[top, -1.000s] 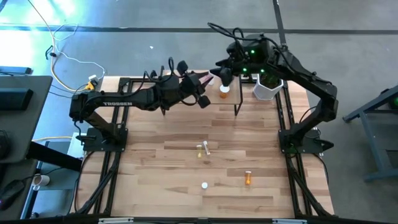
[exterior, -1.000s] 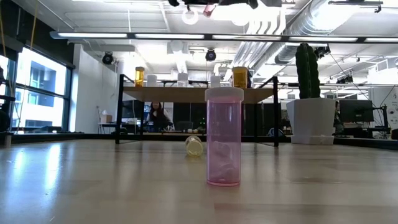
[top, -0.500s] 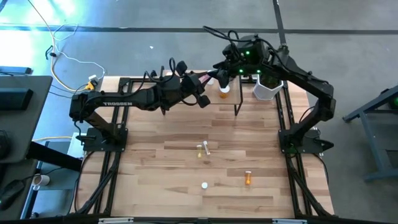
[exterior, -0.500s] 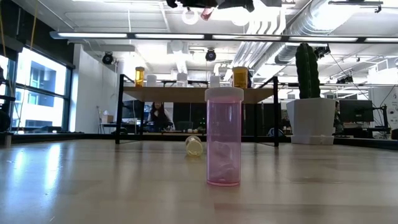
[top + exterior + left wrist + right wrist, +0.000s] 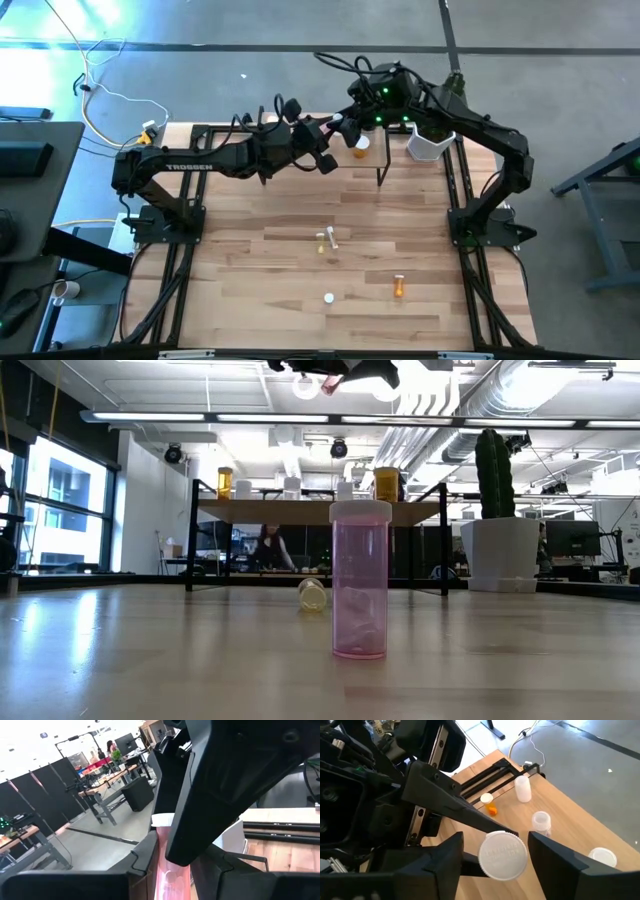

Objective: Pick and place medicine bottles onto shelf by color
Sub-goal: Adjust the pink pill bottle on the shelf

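The left gripper (image 5: 333,128) is clenched on a pink bottle (image 5: 169,870) above the shelf (image 5: 320,510), near the table's far edge. The right gripper (image 5: 492,857) has its fingers spread on both sides of this bottle's white cap (image 5: 503,855), not touching it. An orange bottle (image 5: 399,286) lies well apart on the table (image 5: 250,250), with much free wood around it.

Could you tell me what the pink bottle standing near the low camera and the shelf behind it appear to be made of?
The pink bottle looks like translucent tinted plastic: the room's light shows through its glossy wall, and its cap is opaque white, probably plastic too. The shelf seems to be a pale wooden board with a matte finish, on thin black legs that look like painted metal, though that is a guess.
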